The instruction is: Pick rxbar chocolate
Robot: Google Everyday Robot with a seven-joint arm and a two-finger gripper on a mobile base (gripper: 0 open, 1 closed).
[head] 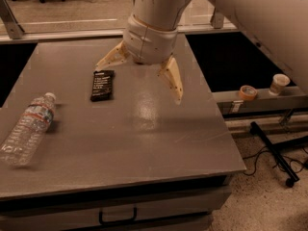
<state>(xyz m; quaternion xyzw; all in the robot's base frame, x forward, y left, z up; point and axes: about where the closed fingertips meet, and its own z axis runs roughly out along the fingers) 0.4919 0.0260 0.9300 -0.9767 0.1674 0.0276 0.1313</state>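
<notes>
The rxbar chocolate [102, 85] is a flat black bar with white text, lying on the grey table [144, 143] left of centre. My gripper [139, 83] hangs above the table's far middle, just right of the bar and apart from it. Its two cream fingers are spread wide, one fingertip [100, 65] above the bar's top end, the other [177, 94] to the right. It holds nothing. The red soda can is hidden behind the arm.
A clear plastic water bottle [26, 129] lies on its side at the table's left edge. A tape roll [248, 92] and a paper cup [278, 83] sit on a ledge to the right. Cables and a black stand leg [274, 153] lie on the floor at right.
</notes>
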